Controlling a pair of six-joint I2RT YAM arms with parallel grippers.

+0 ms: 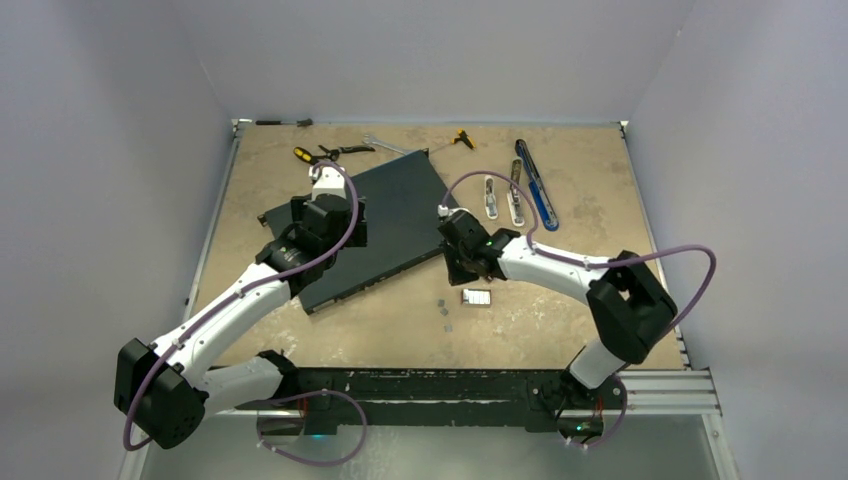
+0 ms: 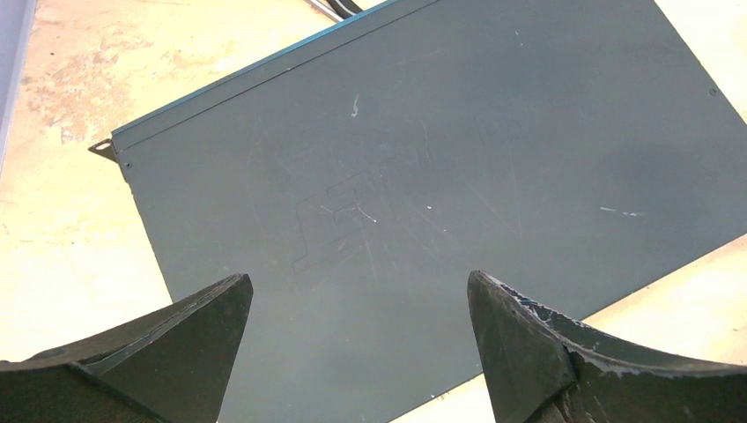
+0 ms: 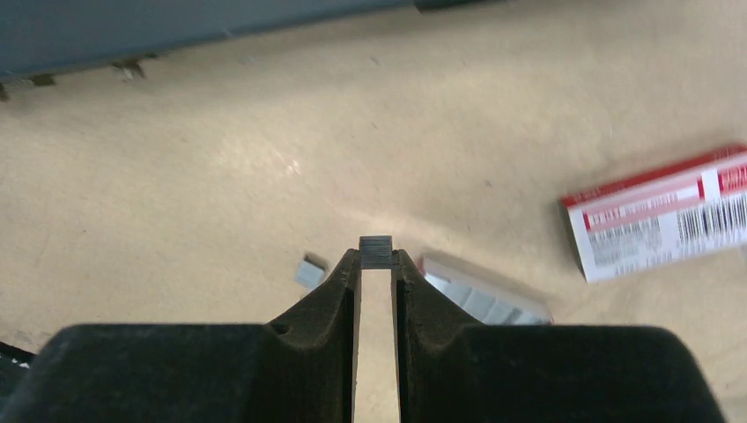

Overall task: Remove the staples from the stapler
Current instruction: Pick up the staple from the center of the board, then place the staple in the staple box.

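Right wrist view, staples (image 3: 376, 251) pinched at tips of narrow right fingers (image 3: 330, 304), left fingers (image 2: 176, 344) wide

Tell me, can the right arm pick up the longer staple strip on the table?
Probably not yet: the right claw is shut on a small staple bit. The longer staple strip lies uncovered close beside it, free once the claw lets go.
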